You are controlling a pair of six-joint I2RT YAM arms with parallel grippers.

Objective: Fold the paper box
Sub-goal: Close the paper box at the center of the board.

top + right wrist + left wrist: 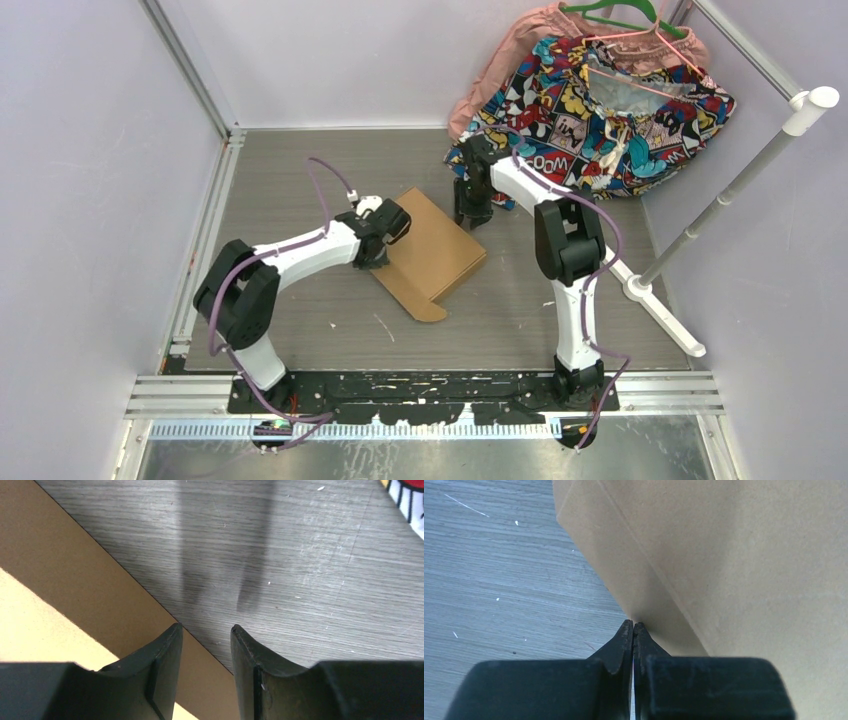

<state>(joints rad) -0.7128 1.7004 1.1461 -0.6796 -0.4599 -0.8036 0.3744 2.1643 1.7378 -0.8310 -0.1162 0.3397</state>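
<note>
The paper box (432, 252) is plain brown cardboard folded into a shallow closed shape, lying at an angle mid-table with a small flap sticking out at its near corner. My left gripper (376, 262) is at the box's left side. In the left wrist view the box (734, 555) fills the right, and the left gripper (633, 625) is shut with nothing between its fingers, tips against the foot of the side wall. My right gripper (471, 216) hangs at the middle of the box's far right side. It stands open (206, 630), and the box (65, 580) edge runs under the gap.
A comic-print cloth (610, 105) and a pink garment (510, 55) hang on hangers at the back right, close behind the right arm. A white pole stand (740, 185) slants along the right side. Metal frame rails (205, 230) border the left edge.
</note>
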